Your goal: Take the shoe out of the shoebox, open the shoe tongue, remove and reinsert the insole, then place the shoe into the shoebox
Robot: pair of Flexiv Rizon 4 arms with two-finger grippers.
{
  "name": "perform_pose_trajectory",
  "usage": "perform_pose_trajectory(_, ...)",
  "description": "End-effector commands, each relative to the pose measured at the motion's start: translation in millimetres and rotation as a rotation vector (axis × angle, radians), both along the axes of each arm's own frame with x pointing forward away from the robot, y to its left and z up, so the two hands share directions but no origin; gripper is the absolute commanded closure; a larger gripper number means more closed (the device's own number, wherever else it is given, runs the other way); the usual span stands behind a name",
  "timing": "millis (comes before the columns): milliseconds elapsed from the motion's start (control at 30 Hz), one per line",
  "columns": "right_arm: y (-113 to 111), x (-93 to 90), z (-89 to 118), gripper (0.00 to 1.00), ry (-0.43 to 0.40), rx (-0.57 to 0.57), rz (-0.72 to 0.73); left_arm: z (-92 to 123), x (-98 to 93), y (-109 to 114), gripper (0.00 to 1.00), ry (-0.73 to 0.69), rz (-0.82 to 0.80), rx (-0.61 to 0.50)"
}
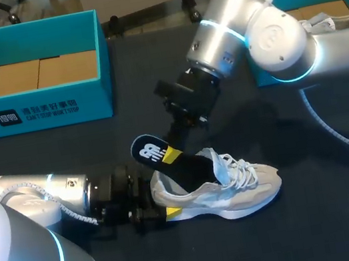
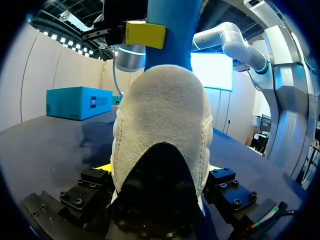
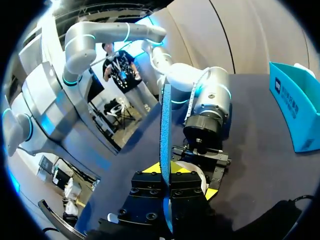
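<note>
You're at the insole step. Your right fingers (image 1: 173,155) pinch the insole (image 1: 148,152), its front end inside the shoe (image 1: 238,183). Your left fingers (image 1: 173,212) clamp the shoe's heel on the desk (image 1: 63,150). Next, likely lift the insole out of the shoe, keeping the heel pinned.

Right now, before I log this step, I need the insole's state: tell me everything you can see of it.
The insole is a thin, bendable-looking sheet, black on top with a white mark near its rounded heel end, blue underneath. It stands tilted, heel end raised above the shoe's collar, front part down inside the shoe. The right gripper pinches it between its yellow tips, one on each face; the right wrist view shows it edge-on between them.
</note>
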State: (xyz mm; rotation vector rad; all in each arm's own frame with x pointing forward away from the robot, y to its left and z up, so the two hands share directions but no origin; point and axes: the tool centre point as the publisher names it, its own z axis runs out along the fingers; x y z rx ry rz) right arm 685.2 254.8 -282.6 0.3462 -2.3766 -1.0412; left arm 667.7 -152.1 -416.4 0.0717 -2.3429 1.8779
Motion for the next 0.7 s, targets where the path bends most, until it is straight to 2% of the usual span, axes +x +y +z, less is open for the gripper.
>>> perform_pose_trajectory(33, -6.9, -1.1, 20.4, 1.00, -0.062, 0.106, -0.049, 0.2, 0.3, -0.3, 1.00, 0.001, 0.000, 0.001)
perform_pose_trajectory(233, -30.0, 2.2, 59.5, 1.00, -0.075, 0.135, -0.157, 0.2, 0.3, -0.3, 1.00, 0.001, 0.000, 0.001)
perform_pose_trajectory(567, -60.8, 4.9, 112.5, 1.00, -0.083, 0.171, -0.225, 0.2, 0.3, -0.3, 1.00, 0.001, 0.000, 0.001)
perform_pose_trajectory(633, -66.1, 6.1, 127.2, 1.00, -0.106, 0.226, -0.234, 0.2, 0.3, -0.3, 1.00, 0.001, 0.000, 0.001)
perform_pose_trajectory(700, -68.0, 6.5, 132.0, 1.00, -0.108, 0.224, -0.240, 0.2, 0.3, -0.3, 1.00, 0.001, 0.000, 0.001)
